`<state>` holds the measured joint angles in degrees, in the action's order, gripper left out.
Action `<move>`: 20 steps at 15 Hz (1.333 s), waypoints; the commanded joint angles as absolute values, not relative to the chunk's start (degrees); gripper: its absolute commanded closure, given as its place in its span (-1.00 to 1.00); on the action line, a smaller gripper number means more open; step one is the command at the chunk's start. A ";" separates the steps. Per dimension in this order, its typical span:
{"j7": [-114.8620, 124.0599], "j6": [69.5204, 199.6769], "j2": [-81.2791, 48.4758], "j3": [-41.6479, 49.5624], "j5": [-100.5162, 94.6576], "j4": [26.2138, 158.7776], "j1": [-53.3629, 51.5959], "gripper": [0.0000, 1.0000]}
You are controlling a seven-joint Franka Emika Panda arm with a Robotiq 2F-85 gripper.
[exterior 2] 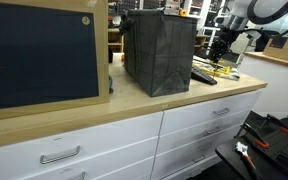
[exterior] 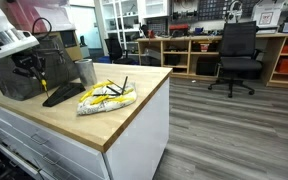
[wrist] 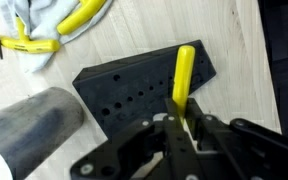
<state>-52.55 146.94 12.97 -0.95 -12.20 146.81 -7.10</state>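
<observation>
Clamping tight on a yellow tool, the gripper holds it pointed at the black block, lined up with its holes. A metal cup sits just left.

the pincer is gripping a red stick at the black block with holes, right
Not red. The wrist view shows the pincer shut on a yellow stick at the black block with holes. The rest is right.
</observation>
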 commanded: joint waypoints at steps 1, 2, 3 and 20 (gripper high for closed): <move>-52.83 147.34 12.71 -0.81 -12.06 146.97 -7.04 0.92; -52.67 147.47 12.72 -0.89 -12.26 146.99 -6.99 0.92; -52.63 147.52 12.73 -0.93 -12.36 146.98 -6.98 0.92; -52.27 148.28 12.80 -1.12 -12.77 146.83 -6.99 0.92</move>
<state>-52.55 147.15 12.94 -0.95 -12.34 146.81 -7.12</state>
